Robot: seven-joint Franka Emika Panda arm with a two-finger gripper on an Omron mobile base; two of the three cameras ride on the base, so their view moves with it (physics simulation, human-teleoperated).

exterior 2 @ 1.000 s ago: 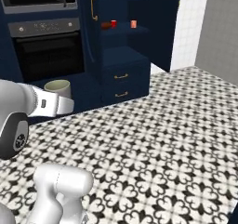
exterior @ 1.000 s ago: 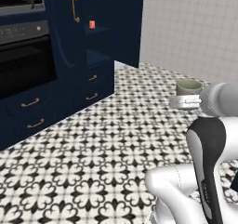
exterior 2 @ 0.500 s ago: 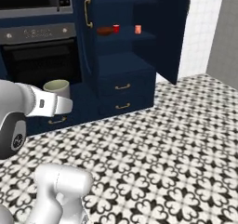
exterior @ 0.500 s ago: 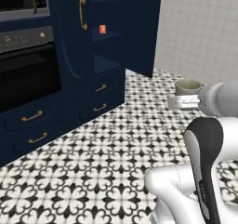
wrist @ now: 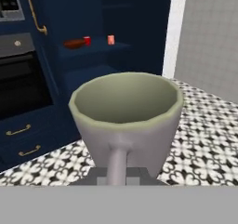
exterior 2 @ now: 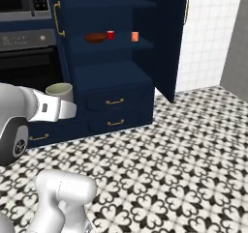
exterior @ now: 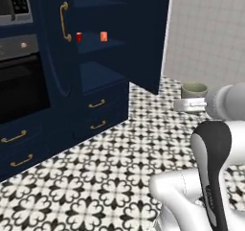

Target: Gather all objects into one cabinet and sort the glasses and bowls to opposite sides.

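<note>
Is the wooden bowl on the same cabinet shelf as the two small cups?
Yes: the wooden bowl sits left of the red cup and salmon-orange cup on one shelf.

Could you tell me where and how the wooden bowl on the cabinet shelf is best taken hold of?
Take the wooden bowl by its near rim, one finger inside, one outside, coming in level from the open front of the cabinet. It is wide and shallow, likely too wide to span, and the shelf above crowds a top approach.

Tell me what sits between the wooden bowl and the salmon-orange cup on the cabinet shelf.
The small glossy red cup stands between the wide reddish-brown wooden bowl and the small salmon-orange cup, as seen in the right base view.
</note>
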